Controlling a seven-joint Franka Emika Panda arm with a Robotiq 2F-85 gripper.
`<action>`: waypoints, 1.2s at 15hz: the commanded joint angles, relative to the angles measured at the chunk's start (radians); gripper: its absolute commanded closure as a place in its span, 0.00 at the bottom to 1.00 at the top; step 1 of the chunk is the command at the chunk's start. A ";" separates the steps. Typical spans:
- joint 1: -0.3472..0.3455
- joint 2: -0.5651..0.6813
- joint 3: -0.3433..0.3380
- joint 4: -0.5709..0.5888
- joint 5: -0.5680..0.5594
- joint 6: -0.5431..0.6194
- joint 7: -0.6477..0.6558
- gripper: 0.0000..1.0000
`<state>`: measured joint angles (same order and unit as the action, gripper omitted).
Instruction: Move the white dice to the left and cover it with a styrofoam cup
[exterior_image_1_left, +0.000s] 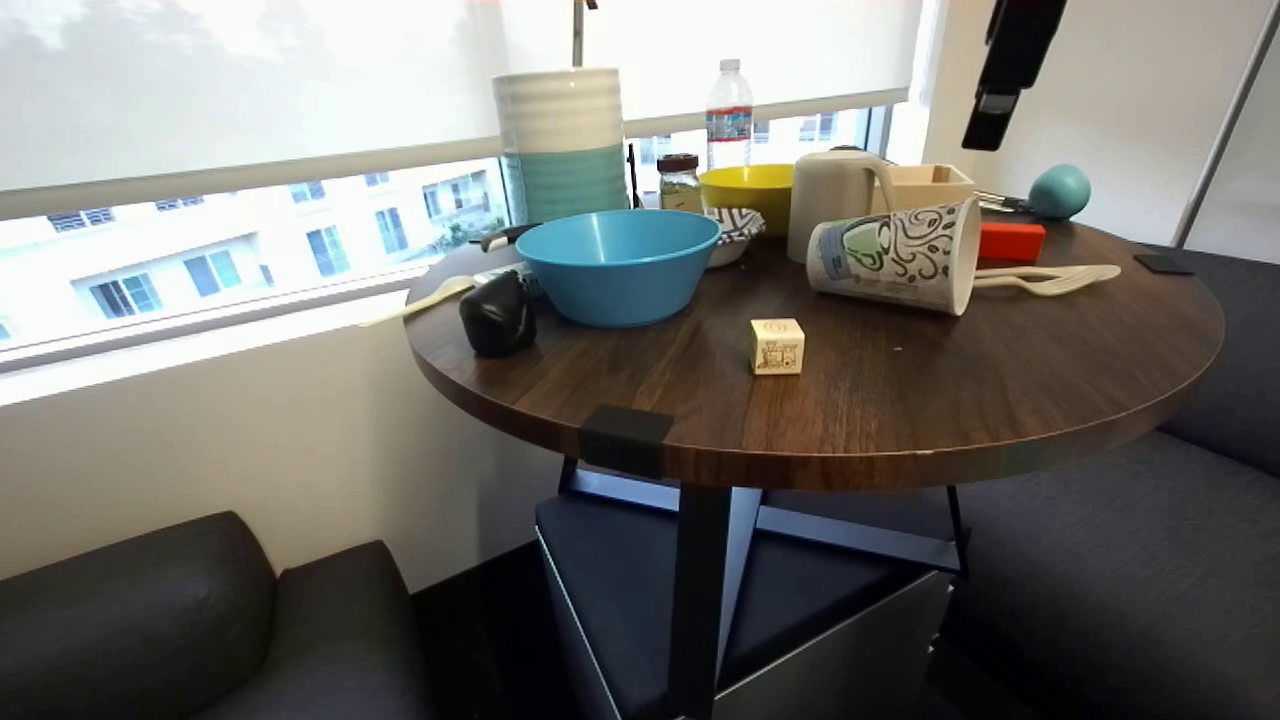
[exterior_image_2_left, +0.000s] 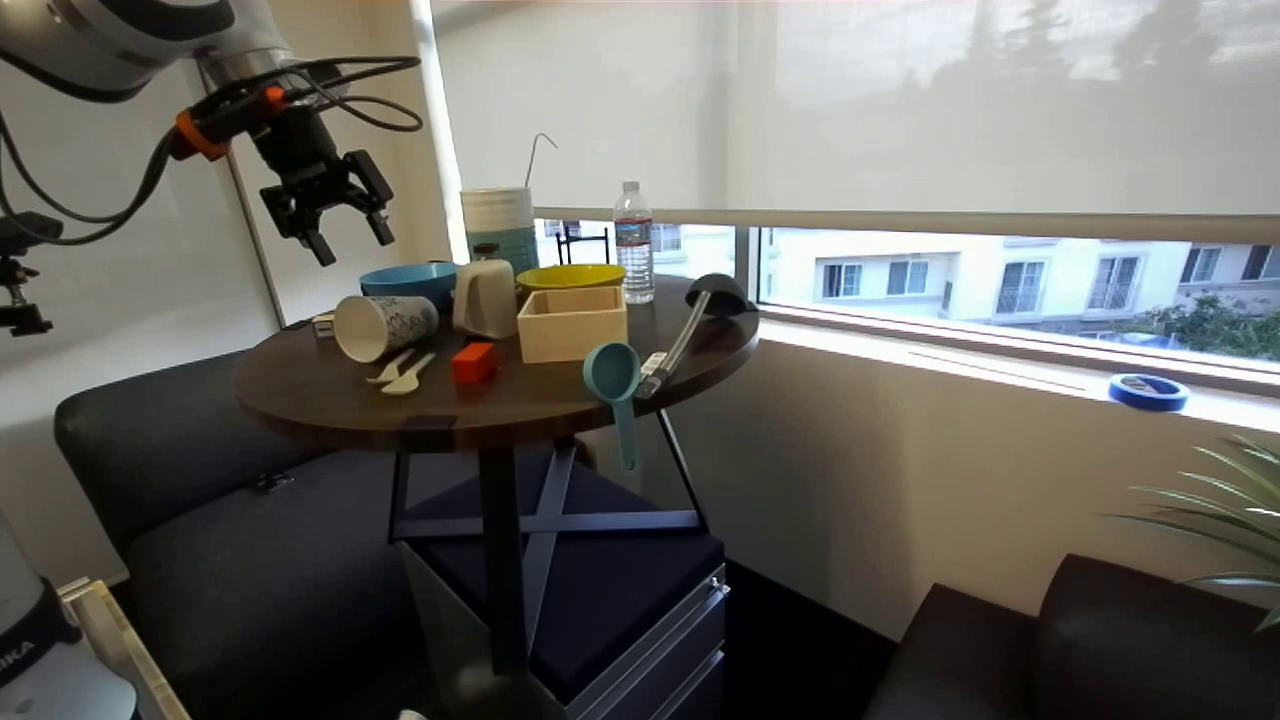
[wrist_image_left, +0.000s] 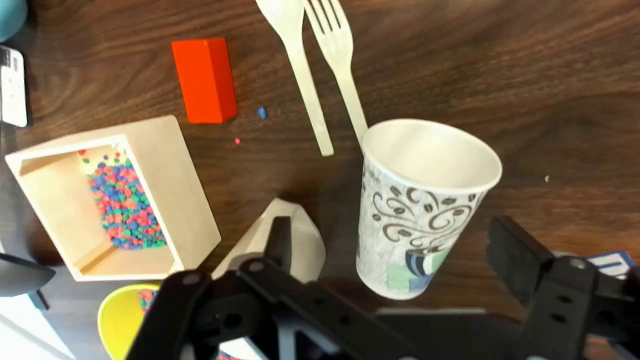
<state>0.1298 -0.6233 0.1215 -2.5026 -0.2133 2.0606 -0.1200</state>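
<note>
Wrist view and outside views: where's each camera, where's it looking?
In an exterior view: from teal scoop side, facing the window; arm, gripper, base show.
In an exterior view: from train-print cube side, facing the window; gripper partly shows.
Wrist view: overhead, facing down at patterned cup; gripper fingers show.
Both exterior views share the water bottle.
</note>
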 joint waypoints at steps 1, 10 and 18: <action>0.041 0.040 -0.048 -0.007 0.060 0.126 -0.056 0.00; 0.056 0.211 -0.072 0.001 0.226 0.253 -0.053 0.00; 0.024 0.337 -0.062 0.016 0.196 0.438 -0.025 0.00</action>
<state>0.1758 -0.3433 0.0441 -2.5091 -0.0108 2.4609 -0.1628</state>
